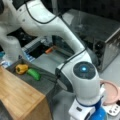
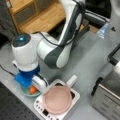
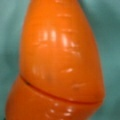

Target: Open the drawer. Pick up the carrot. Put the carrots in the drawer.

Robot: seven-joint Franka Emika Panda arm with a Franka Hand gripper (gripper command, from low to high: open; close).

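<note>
Drawer (image 1: pixel 42 80) is already pulled out of the wood-top cabinet (image 1: pixel 17 95), w/ a yellow item (image 1: pixel 21 68) and green veg (image 1: pixel 34 74) lying in it, so step 1 looks done; pick-up is the step in hand. Gripper (image 2: pixel 33 88) is down in the teal bowl (image 2: pixel 26 92), directly over the carrot (image 2: pixel 32 90). Wrist view is filled by the carrot (image 3: pixel 60 65) on teal, right under the gripper. Can't tell if the jaws are spread or clenched; fingers are hidden in all views. A pink pan (image 2: pixel 57 99) on a white electric cooker sits just beside the gripper. Drawer is well apart from it, across the table. The grasp calls for jaws straddling the carrot's narrow width, since it's glossy and rounded and could slip.
</note>
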